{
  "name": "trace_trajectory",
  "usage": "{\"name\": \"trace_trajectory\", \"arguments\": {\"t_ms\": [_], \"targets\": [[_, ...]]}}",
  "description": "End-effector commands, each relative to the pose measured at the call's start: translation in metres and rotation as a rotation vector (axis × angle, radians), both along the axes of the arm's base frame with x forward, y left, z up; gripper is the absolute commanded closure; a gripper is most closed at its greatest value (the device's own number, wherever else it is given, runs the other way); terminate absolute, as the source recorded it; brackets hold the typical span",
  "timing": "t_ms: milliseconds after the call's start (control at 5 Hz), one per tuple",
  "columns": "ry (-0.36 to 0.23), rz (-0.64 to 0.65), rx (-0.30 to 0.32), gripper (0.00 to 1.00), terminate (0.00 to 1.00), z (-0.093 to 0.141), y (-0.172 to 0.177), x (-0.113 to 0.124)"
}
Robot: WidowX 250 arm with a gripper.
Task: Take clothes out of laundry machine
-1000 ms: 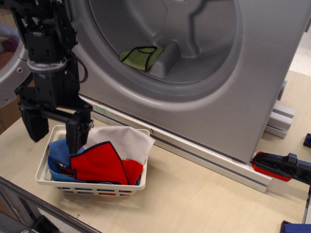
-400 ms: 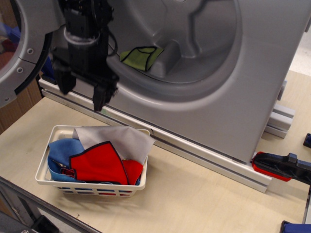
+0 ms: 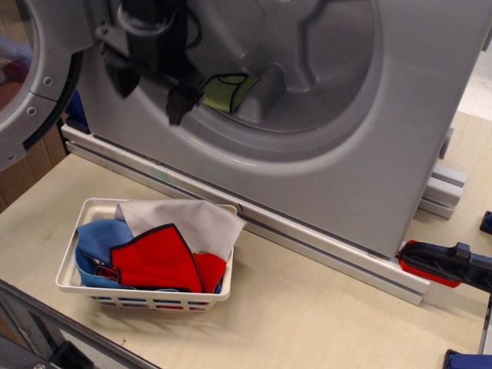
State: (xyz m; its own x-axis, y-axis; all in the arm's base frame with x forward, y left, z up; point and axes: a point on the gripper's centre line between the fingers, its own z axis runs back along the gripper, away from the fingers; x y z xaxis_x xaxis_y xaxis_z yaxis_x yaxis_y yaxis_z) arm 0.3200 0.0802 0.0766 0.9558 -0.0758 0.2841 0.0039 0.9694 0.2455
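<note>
The silver-grey laundry machine (image 3: pixel 369 146) fills the top of the view, its round drum opening facing me and its door (image 3: pixel 34 84) swung open at the left. A small lime-green cloth (image 3: pixel 229 91) with thin dark edging lies on the drum's lower inside wall, beside a raised rib. My black gripper (image 3: pixel 147 91) hangs open and empty in front of the drum's lower-left rim, just left of the green cloth, its fingers (image 3: pixel 178 104) pointing down. It is blurred by motion.
A white slotted basket (image 3: pixel 84 288) stands on the tan table in front of the machine, holding red, white and blue cloths. A red-and-black clamp (image 3: pixel 442 265) lies at the right edge. An aluminium rail (image 3: pixel 323 250) runs along the machine's base.
My gripper has risen from just above the basket, moving up and to the right, to the drum's lower-left rim next to the green cloth. The cloths in the basket have not moved.
</note>
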Motion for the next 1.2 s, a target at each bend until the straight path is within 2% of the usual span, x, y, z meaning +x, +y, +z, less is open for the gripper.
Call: {"name": "trace_trajectory", "arguments": {"t_ms": [0, 200, 800, 1000], "targets": [[-0.129, -0.064, -0.013, 0.00, 0.00, 0.014, -0.003, 0.037], [-0.150, -0.096, -0.013, 0.00, 0.00, 0.013, -0.014, 0.055], [-0.098, -0.130, 0.018, 0.00, 0.00, -0.017, -0.026, 0.077], [-0.078, -0.096, 0.071, 1.00, 0.00, -0.020, -0.023, 0.076]]}}
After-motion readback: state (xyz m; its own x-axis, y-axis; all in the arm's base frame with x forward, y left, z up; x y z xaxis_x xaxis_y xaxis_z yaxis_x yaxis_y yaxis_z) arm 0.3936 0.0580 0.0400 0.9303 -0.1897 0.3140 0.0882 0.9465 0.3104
